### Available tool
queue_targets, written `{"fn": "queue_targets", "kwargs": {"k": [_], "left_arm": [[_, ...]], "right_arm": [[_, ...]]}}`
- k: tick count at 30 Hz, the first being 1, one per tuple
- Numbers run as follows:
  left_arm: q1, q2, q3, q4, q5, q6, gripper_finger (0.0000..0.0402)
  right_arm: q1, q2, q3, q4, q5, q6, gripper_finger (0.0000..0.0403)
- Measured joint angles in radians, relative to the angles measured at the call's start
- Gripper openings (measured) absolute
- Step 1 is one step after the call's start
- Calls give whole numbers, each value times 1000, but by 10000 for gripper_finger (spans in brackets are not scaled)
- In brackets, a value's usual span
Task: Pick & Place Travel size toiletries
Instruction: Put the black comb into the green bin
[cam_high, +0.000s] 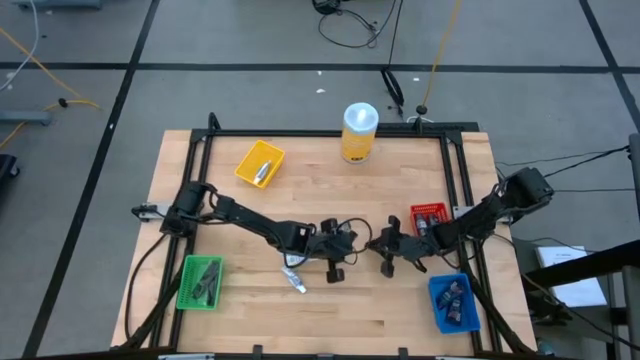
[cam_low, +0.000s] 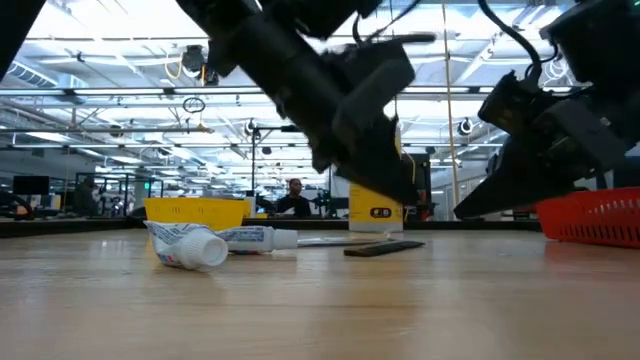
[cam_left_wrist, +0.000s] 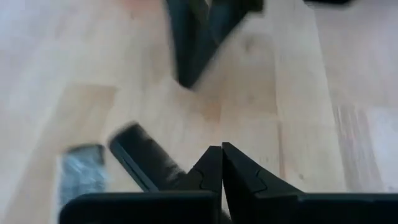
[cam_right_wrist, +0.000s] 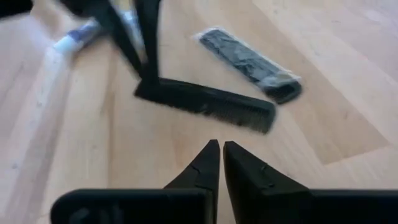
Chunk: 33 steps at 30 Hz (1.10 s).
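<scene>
Black comb (cam_right_wrist: 208, 104) lies loose on the surface; both pincers, left (cam_left_wrist: 222, 163) and right (cam_right_wrist: 217, 158), are pinched closed on nothing and could collide over it.

A wooden table (cam_high: 250, 310) carries four small plastic bins: a yellow bin (cam_high: 259, 163) toward the rear left, a green bin (cam_high: 199, 283) at front left, a red bin (cam_high: 429, 216) at right, and a blue bin (cam_high: 453, 303) at front right. A yellow canister (cam_high: 359, 133) with a white lid stands upright at the rear edge.
</scene>
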Motion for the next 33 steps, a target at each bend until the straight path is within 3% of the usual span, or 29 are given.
{"fn": "queue_targets", "kwargs": {"k": [3, 7, 14, 20, 22, 29, 33], "left_arm": [[6, 26, -1, -31, -8, -34, 3], [32, 65, -1, -27, -118, -124, 6], [64, 109, 2, 15, -136, -147, 4], [58, 136, 2, 141, 23, 90, 6], [40, 135, 2, 170, 26, 146, 3], [-28, 65, 1, 242, 43, 187, 2], [-41, 73, -2, 117, 111, 130, 3]], "right_arm": [[-17, 1, -1, -6, -5, 1, 13], [-19, 0, -1, -4, -5, 0, 13], [-19, 0, -1, -5, -4, -5, 13], [-19, 0, -1, -13, -7, 0, 13], [-19, 0, -1, -18, -7, 7, 13], [-19, 0, -1, -47, -38, 117, 19], [-42, 1, 0, -54, -139, 185, 51]]}}
